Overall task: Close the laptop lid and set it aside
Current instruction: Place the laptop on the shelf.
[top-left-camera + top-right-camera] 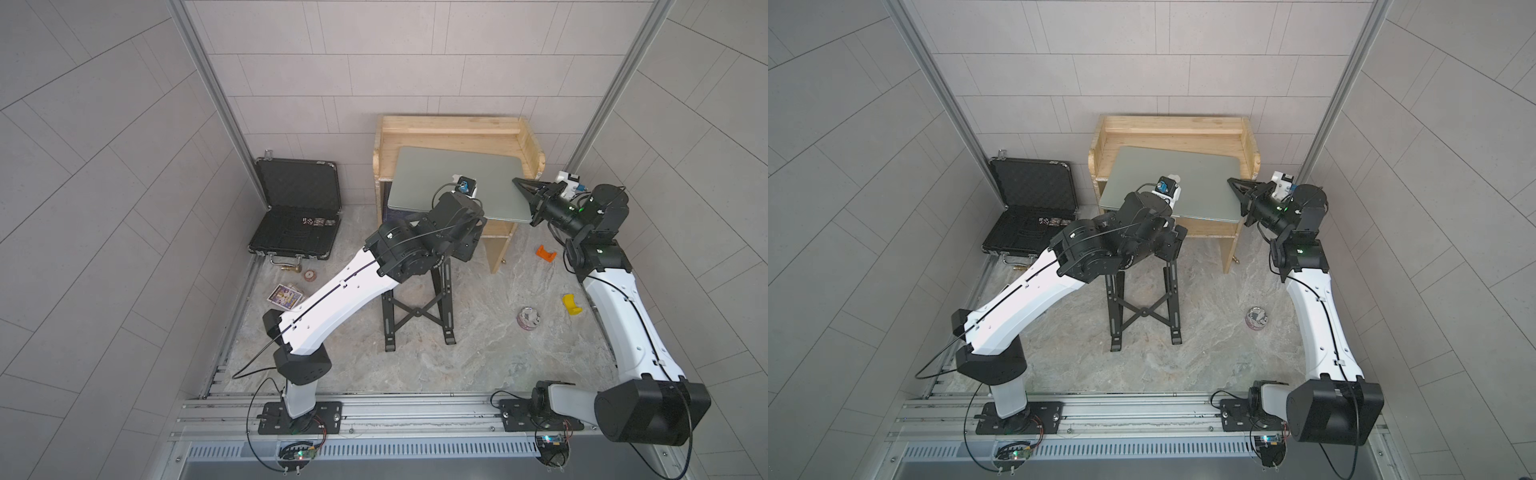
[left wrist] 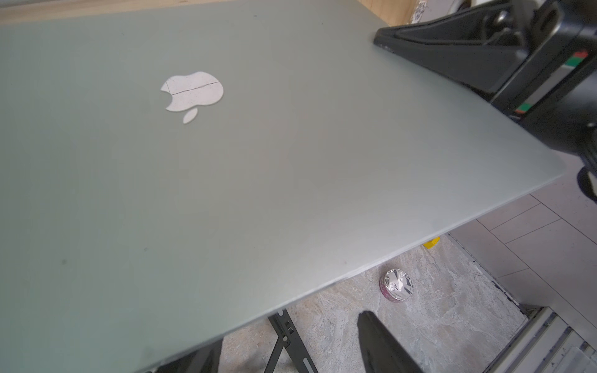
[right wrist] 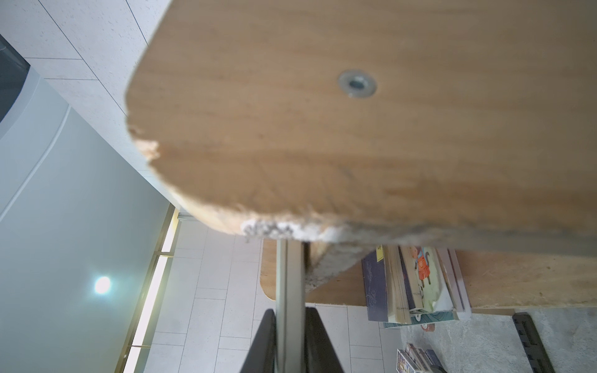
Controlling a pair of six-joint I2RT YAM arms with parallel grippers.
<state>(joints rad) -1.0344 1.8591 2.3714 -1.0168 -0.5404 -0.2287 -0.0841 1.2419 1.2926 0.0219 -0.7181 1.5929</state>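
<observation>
The thin silver-grey metal laptop (image 1: 436, 183) lies closed atop the pale wooden shelf (image 1: 449, 124), right gripper (image 3: 289, 326) pinching its edge; left gripper (image 1: 467, 243) spread cannot be told.

White arm shells (image 1: 332, 307), black joints (image 1: 399, 253), black cables (image 1: 257, 356), green lights (image 1: 582, 209)

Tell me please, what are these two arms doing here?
The laptop is closed and lies across the top of the wooden shelf, its front edge overhanging. The right end effector is shut on its side edge. The left end effector sits open at the front edge, gripping nothing.
</observation>
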